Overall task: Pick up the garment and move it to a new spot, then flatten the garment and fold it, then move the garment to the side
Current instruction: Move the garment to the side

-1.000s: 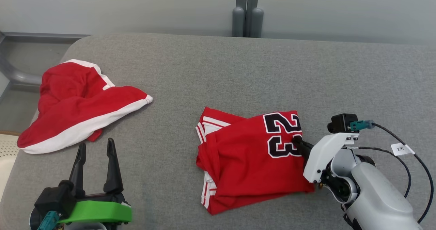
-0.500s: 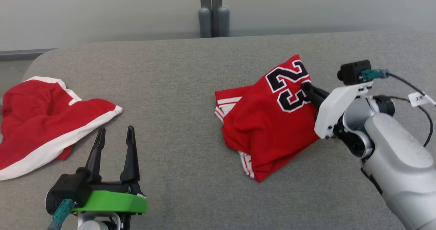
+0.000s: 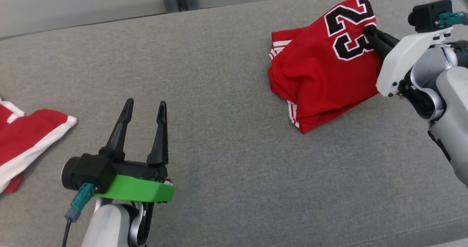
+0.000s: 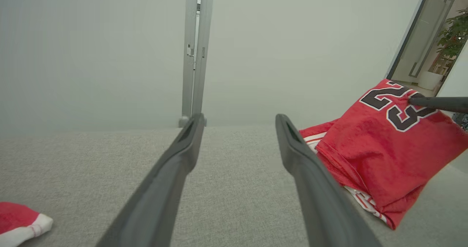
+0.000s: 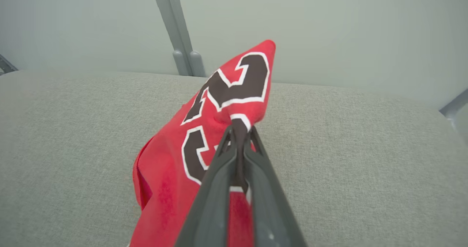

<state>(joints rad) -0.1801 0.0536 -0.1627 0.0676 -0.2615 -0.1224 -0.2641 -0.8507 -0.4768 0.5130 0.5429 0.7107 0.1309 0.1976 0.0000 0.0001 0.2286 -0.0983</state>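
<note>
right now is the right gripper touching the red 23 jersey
Touching. The right wrist view shows the right gripper shut on the red 23 jersey, a fold of cloth pinched between its jaws.

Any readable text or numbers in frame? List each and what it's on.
"23": black numerals with white outline, on the red jersey, right where the right tool pinches it.
Nothing else readable; the red-and-white garment at the left shows no lettering.
</note>
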